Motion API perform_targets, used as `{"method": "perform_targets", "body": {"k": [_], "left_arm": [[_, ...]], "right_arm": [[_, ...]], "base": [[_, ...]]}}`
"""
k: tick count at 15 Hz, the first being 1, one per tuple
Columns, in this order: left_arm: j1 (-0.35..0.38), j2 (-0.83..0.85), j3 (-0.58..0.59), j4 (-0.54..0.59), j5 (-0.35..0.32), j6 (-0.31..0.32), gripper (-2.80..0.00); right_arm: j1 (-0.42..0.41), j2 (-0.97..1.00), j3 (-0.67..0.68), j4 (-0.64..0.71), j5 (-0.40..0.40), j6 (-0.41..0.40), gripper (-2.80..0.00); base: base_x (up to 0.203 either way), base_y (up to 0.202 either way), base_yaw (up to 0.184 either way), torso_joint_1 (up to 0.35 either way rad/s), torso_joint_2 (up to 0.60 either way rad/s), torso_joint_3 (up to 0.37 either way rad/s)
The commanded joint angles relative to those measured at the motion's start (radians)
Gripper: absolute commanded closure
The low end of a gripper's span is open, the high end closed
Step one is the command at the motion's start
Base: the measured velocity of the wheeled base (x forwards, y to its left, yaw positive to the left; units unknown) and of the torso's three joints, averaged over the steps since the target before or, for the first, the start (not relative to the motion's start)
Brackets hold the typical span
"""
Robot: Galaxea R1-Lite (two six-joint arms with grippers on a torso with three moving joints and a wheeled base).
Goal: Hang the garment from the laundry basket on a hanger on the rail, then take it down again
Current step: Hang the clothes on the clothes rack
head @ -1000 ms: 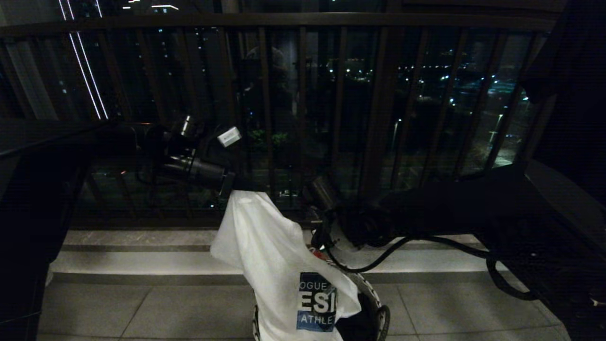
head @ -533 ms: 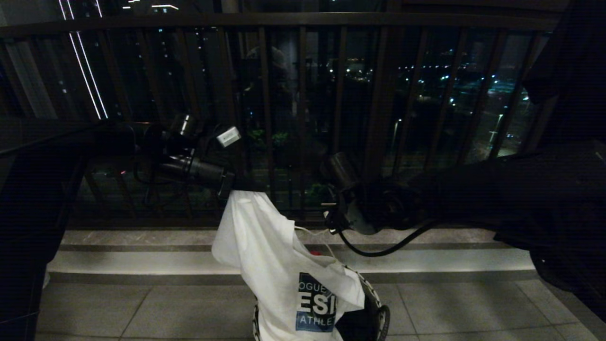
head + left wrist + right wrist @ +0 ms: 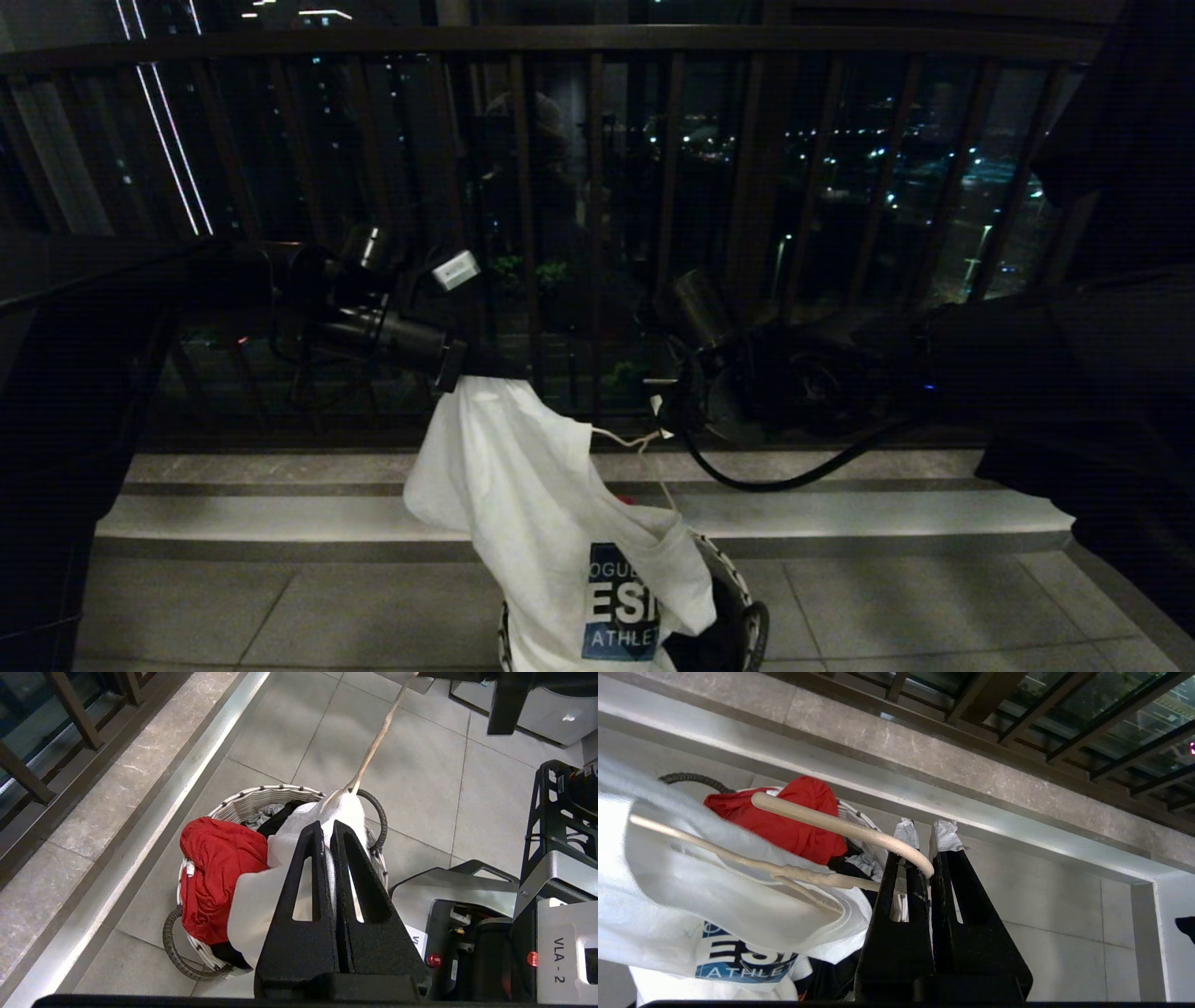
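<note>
1. Reaching in level from the left, the left arm ends in the left gripper (image 3: 485, 369), clamped on the top of the T-shirt (image 3: 532, 495).
2. The right arm stretches in from the right; the right gripper (image 3: 924, 851) is closed on the hanger (image 3: 840, 830) at its hook.
3. The T-shirt droops over the laundry basket (image 3: 243, 800) on the floor tiles (image 3: 280, 607).
4. A red garment (image 3: 215, 863) lies in the basket.

The white T-shirt (image 3: 551, 523) shows a dark blue chest print reading "ESI" in big letters above "ATHLE", cut off by folds. A grey box (image 3: 563, 952) on the robot base reads "VLA - 2".
</note>
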Motion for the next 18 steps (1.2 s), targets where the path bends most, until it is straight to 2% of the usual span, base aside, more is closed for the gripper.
{"method": "perform_targets", "body": {"k": [1,2,3,8,12,13,15,16,18], "left_arm": [[0.0,0.006,-0.001,0.003,-0.006,0.004,0.0],[0.0,0.006,-0.001,0.003,-0.006,0.005,-0.86],[0.0,0.006,0.001,0.003,-0.006,0.007,-2.8],[0.025,-0.016,0.0,0.003,-0.01,0.014,-2.8],[0.03,-0.071,0.007,0.004,-0.011,-0.005,-2.8],[0.03,-0.084,0.011,0.006,-0.011,-0.008,0.0],[0.046,-0.104,0.015,0.007,-0.011,-0.02,0.0],[0.052,-0.123,0.011,0.006,-0.012,-0.058,0.0],[0.053,-0.176,0.016,0.006,-0.012,-0.144,0.0]], "right_arm": [[0.0,-0.008,0.0,0.001,-0.003,0.001,0.0],[0.0,-0.008,0.0,0.001,-0.004,0.001,0.0],[0.0,-0.008,0.0,0.001,-0.003,0.001,0.0],[0.0,-0.008,0.0,0.002,-0.006,-0.001,0.0],[0.0,-0.007,0.009,0.0,-0.006,-0.012,0.0],[0.0,-0.009,0.011,-0.002,-0.016,-0.017,0.0],[0.001,-0.025,0.001,-0.005,-0.03,-0.024,0.0],[0.012,-0.03,-0.013,-0.005,-0.034,-0.048,0.0],[0.024,-0.059,-0.035,-0.004,-0.093,-0.117,0.0]], "base": [[0.0,0.0,0.0,0.0,0.0,0.0],[0.0,0.0,0.0,0.0,0.0,0.0],[0.0,0.0,0.0,0.0,0.0,0.0],[0.0,0.0,0.0,0.0,0.0,0.0],[0.0,0.0,0.0,0.0,0.0,0.0],[0.0,0.0,0.0,0.0,0.0,0.0],[0.0,0.0,0.0,0.0,0.0,0.0],[0.0,0.0,0.0,0.0,0.0,0.0],[0.0,0.0,0.0,0.0,0.0,0.0]]}}
